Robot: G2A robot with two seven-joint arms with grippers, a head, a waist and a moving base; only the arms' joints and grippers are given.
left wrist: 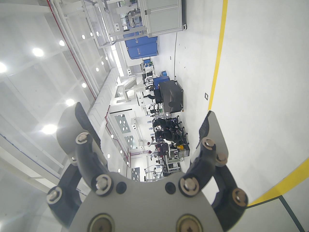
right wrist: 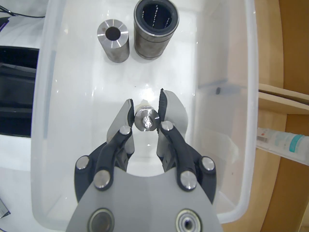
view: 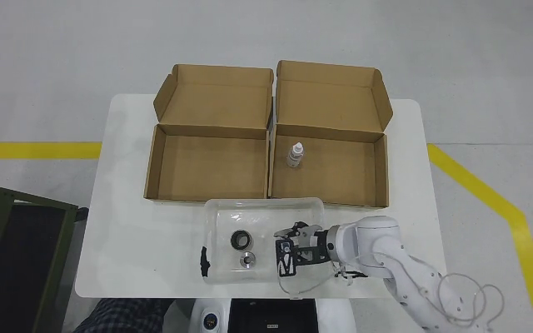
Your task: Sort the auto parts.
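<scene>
A clear plastic bin (view: 262, 201) stands at the table's near edge. My right gripper (right wrist: 146, 103) is down inside it, shut on a small silver metal stud (right wrist: 146, 121) held upright between the pads. Farther along the bin floor stand a large dark linear bearing (right wrist: 155, 28) and a smaller steel bushing (right wrist: 113, 39), side by side and apart from the gripper. The top view shows the same gripper (view: 286, 254) to the right of the bearing (view: 241, 240) and the bushing (view: 246, 260). My left gripper (left wrist: 144, 114) is open and holds nothing, facing out into the room.
Two open cardboard boxes lie behind the bin: the left box (view: 208, 166) has nothing in it, the right box (view: 333, 171) holds a small white bottle (view: 295, 154). A small black object (view: 203, 262) sits at the bin's left end.
</scene>
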